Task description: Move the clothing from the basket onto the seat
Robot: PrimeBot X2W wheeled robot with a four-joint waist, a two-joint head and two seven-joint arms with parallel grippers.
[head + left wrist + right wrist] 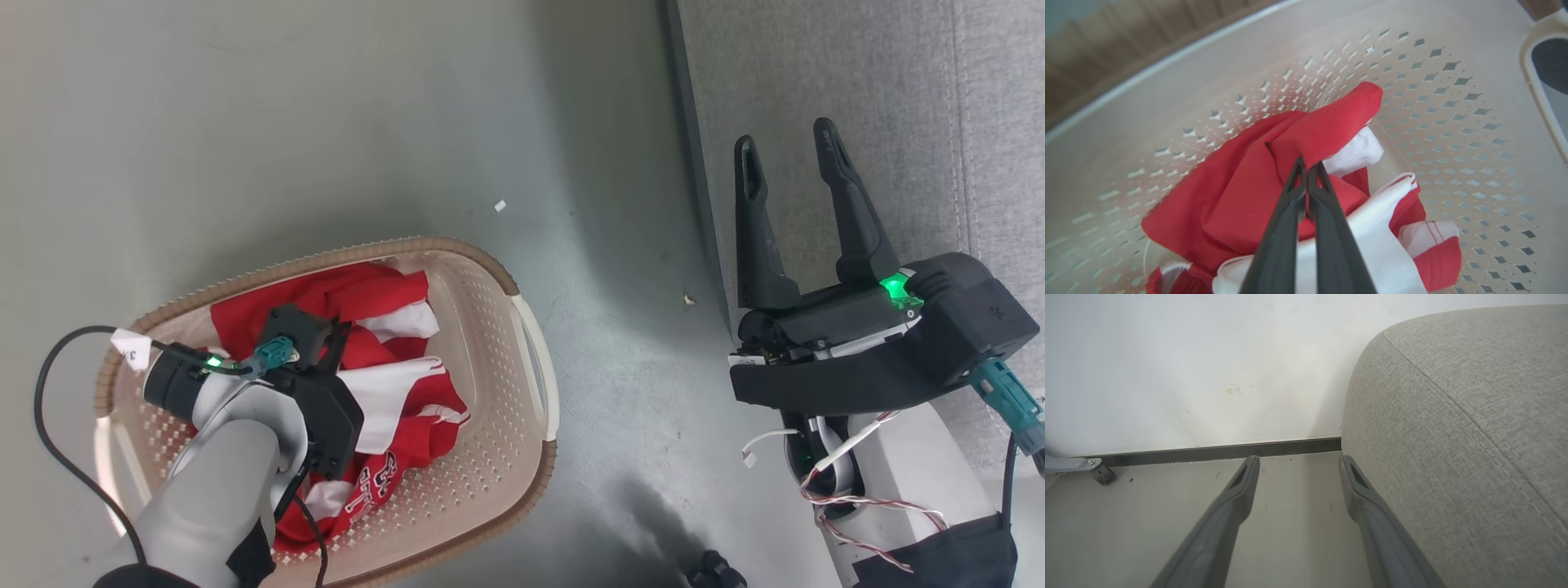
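Two dark fingers of the left hand (1307,168) are pressed together on a fold of the bright red soft-fabric clothing (359,298) with white trim, pinching it near the top of the heap. That clothing lies bunched inside the rounded cream-white perforated plastic basket (490,327) with the brown rim. The basket stands on the smooth grey-green floor (326,122). White lettering shows on one red piece toward the basket's near side. The left arm's pale grey forearm (220,482) reaches down into the basket from the lower left of the head view.

Well apart to the right, the right hand (785,140) hovers with its fingers spread wide, over the front edge of the large grey woven-fabric upholstered seat (865,90), which has stitched seam lines. In the right wrist view the seat's rounded corner sits just beside one finger, with a plain white wall (1208,355) and a dark skirting strip (1216,451) beyond.
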